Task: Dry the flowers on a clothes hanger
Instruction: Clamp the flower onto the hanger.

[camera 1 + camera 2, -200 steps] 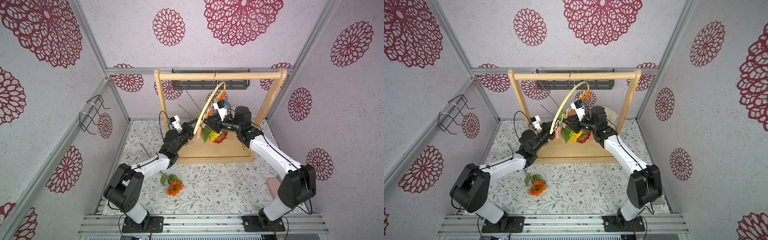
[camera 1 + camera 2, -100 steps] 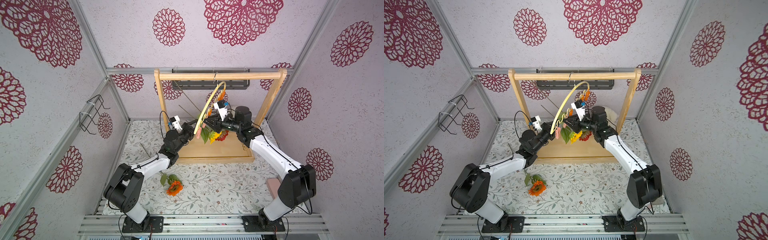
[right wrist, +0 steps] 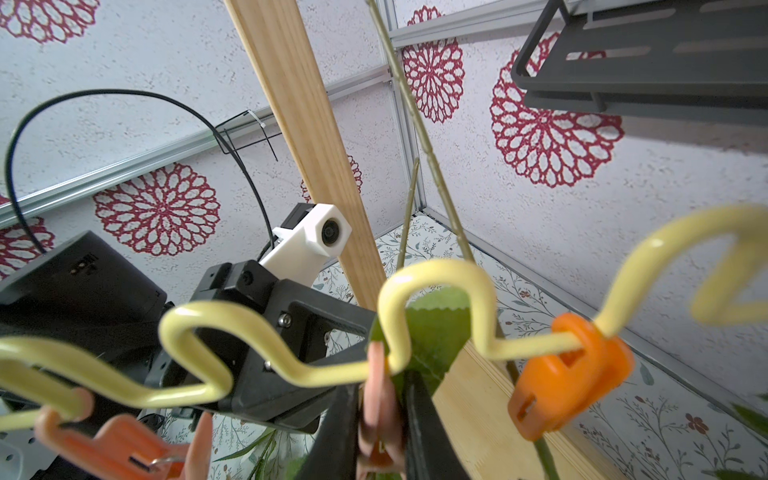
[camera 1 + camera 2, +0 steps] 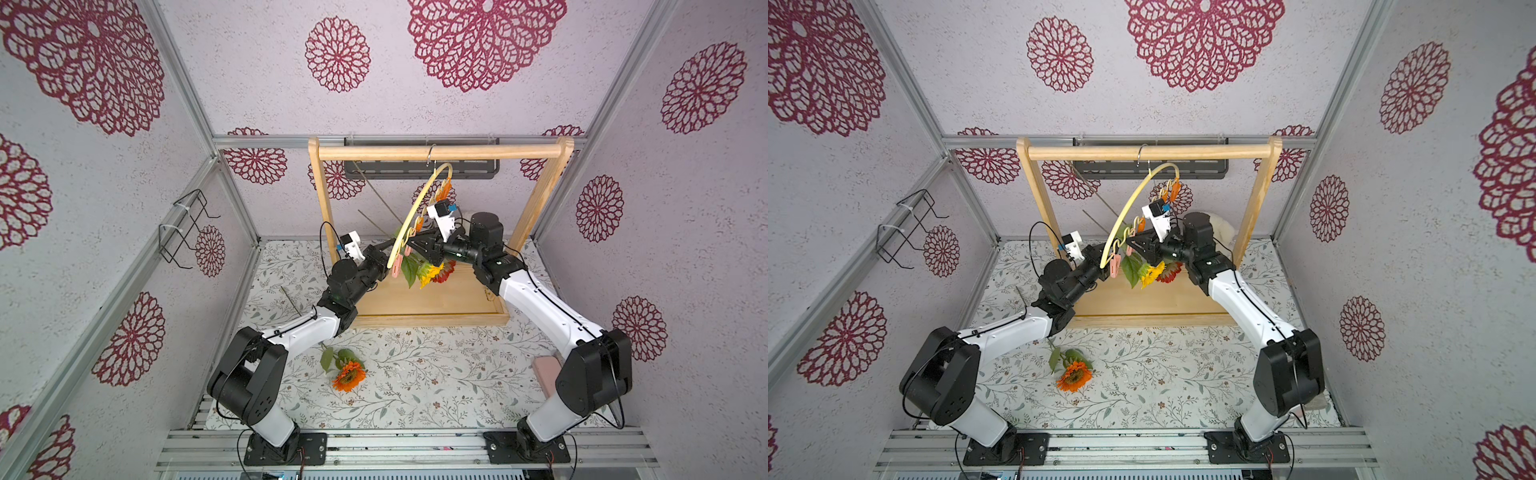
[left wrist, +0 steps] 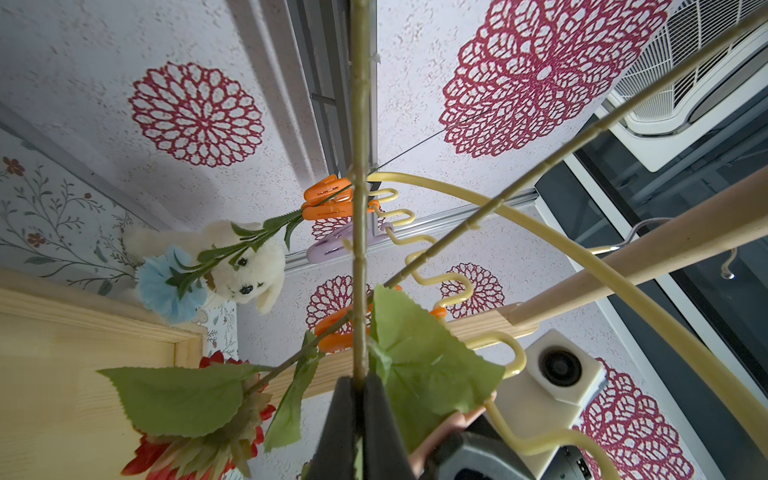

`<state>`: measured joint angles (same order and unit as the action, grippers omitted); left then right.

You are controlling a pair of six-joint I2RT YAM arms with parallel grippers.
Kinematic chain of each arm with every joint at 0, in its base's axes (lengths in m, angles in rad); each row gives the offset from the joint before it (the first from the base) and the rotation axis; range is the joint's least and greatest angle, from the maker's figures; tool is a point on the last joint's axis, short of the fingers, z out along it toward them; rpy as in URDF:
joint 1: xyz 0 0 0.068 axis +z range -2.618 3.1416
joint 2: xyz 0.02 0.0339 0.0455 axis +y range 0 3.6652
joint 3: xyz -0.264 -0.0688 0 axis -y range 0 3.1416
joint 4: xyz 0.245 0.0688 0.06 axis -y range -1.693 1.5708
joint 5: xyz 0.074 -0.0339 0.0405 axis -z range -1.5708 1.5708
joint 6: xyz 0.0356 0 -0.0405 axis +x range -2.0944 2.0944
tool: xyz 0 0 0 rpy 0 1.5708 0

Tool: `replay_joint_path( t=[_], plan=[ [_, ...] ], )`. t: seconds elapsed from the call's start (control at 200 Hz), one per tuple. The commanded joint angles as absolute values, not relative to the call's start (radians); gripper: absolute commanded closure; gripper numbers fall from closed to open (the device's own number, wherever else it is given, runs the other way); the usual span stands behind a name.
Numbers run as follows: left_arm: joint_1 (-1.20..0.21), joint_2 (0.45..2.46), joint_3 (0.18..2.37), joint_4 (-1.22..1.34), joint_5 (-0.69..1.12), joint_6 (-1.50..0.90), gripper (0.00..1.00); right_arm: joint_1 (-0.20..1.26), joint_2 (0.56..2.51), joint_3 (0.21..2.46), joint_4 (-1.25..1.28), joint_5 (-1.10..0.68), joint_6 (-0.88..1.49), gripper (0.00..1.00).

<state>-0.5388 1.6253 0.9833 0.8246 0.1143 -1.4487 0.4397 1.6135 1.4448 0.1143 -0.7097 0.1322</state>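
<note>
The pale yellow clothes hanger [image 4: 419, 199] [image 4: 1129, 203] hangs tilted by its hook from the wooden rack's top bar. My left gripper [image 4: 385, 252] [image 5: 359, 384] is shut on a green flower stem [image 5: 360, 249] that crosses the wavy bar [image 5: 457, 291]. My right gripper [image 4: 409, 245] [image 3: 380, 386] is shut on a pink clothespin [image 3: 380, 399] on that bar. A yellow sunflower [image 4: 428, 274] and a red bloom [image 4: 444, 272] dangle below. The light-blue carnation [image 5: 166, 286] hangs from an orange pin. An orange bloom [image 4: 348, 376] [image 4: 1074, 376] lies on the table.
The wooden rack [image 4: 436, 151] and its base tray stand at the back of the table. A plush dog [image 5: 245, 266] sits behind its right post. A black shelf [image 4: 419, 168] is on the rear wall, a wire holder [image 4: 183, 228] on the left wall, and a pink object [image 4: 544, 370] by the right arm.
The hanging yellow and red blooms have barely moved. Both arms stay almost in place, with their grips unchanged.
</note>
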Motion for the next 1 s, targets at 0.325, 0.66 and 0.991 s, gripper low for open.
replay_joint_path(
  t=[0.325,0.66,0.991],
  plan=[
    [-0.552,1.617,1.026,0.841,0.161,-1.433,1.0,0.445,1.595,1.454,0.111,-0.716,0.141,0.83],
    [-0.553,1.606,1.011,0.799,0.149,-1.408,1.0,0.445,1.593,1.457,0.111,-0.716,0.14,0.85],
    [-0.553,1.616,1.022,0.806,0.155,-1.416,1.0,0.446,1.595,1.455,0.107,-0.72,0.139,0.76]
  ],
)
